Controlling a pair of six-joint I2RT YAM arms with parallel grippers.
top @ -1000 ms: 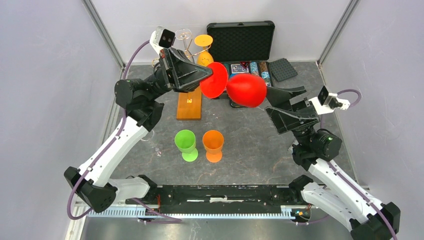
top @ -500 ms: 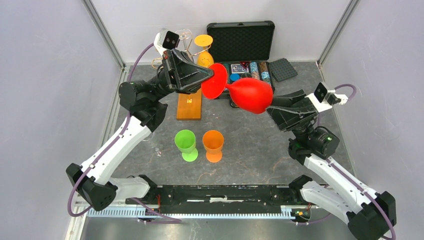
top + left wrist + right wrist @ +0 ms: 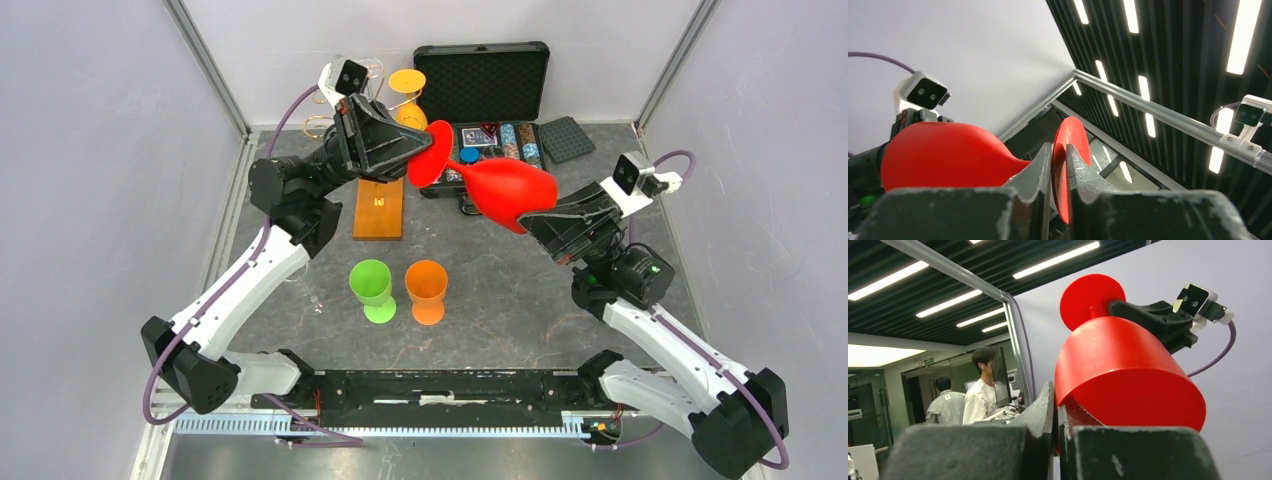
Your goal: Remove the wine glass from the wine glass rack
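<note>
So the red wine glass was off the wine glass rack and up in the air. It lay roughly sideways btwn the two arms, above the worktop and in front of the black chip case. The left claw was pinching the flat foot disc edge-on, a finger on each side; the left wrist cam showed that pretty clearly. The right claw was nipped onto the bowl's rim, w/ the red edge running down into the slit btwn its fingers. The rack stood back left behind the left arm, w/ an orange glass and a clear glass on it. A green goblet and an orange goblet stood upright side by side on the worktop.
</note>
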